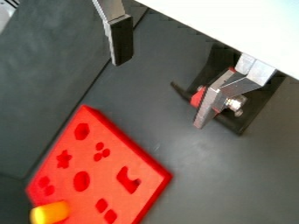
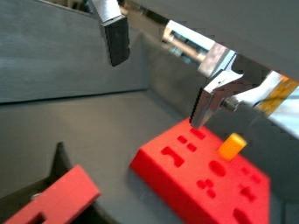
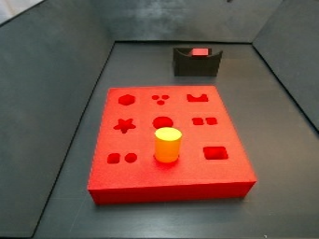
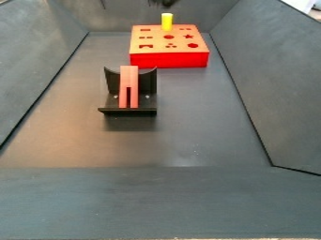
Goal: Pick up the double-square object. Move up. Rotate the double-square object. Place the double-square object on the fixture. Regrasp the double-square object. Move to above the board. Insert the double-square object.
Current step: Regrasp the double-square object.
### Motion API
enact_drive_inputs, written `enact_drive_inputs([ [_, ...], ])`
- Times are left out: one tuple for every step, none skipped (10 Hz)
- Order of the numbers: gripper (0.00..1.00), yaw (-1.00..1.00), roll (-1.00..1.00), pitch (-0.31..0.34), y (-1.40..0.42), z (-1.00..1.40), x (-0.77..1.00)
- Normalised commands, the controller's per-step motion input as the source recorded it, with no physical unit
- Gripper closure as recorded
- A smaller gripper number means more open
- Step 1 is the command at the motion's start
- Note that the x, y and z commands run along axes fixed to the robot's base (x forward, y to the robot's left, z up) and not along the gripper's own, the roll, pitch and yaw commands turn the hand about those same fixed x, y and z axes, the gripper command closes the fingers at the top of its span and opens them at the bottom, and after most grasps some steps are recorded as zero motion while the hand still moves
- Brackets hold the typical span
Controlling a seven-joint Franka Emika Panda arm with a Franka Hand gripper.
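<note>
The double-square object [image 4: 130,86], a small red elongated block, rests propped in the fixture [image 4: 127,111]. From a side view it shows as a red tip [image 3: 197,51] above the dark fixture [image 3: 196,63]. In both wrist views my gripper [image 1: 170,68] [image 2: 163,70] hangs open above the floor, and only bare floor and walls show between its fingers [image 1: 117,37]. The double-square object [image 2: 56,199] and fixture [image 2: 59,159] lie off to one side of the gripper, with the board [image 2: 198,175] on another. The red board [image 3: 169,140] [image 1: 100,171] has shaped holes. Neither side view shows the gripper.
A yellow-orange cylinder [image 3: 167,146] [image 4: 167,19] stands upright in a hole of the board. Dark grey walls [image 4: 51,66] slope up around the floor on both sides and at the back.
</note>
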Motion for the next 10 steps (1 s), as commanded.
enact_drive_inputs([
  [0.00,0.02,1.00,0.049,-0.02,0.02,0.01],
  [0.00,0.02,1.00,0.048,-0.03,0.02,0.01],
  [0.00,0.02,1.00,0.046,-0.03,0.02,0.00],
  [0.00,0.02,1.00,0.041,-0.02,0.01,-0.02],
  [0.00,0.02,1.00,0.038,-0.02,0.01,-0.02],
  [0.00,0.02,1.00,0.033,-0.02,0.01,-0.02],
  [0.00,0.02,1.00,0.030,-0.02,0.00,-0.01],
  [0.00,0.02,1.00,0.028,-0.02,0.00,-0.01],
  [0.00,0.02,1.00,0.029,-0.02,0.00,-0.01],
  [0.00,0.02,1.00,0.033,-0.02,0.01,0.00],
])
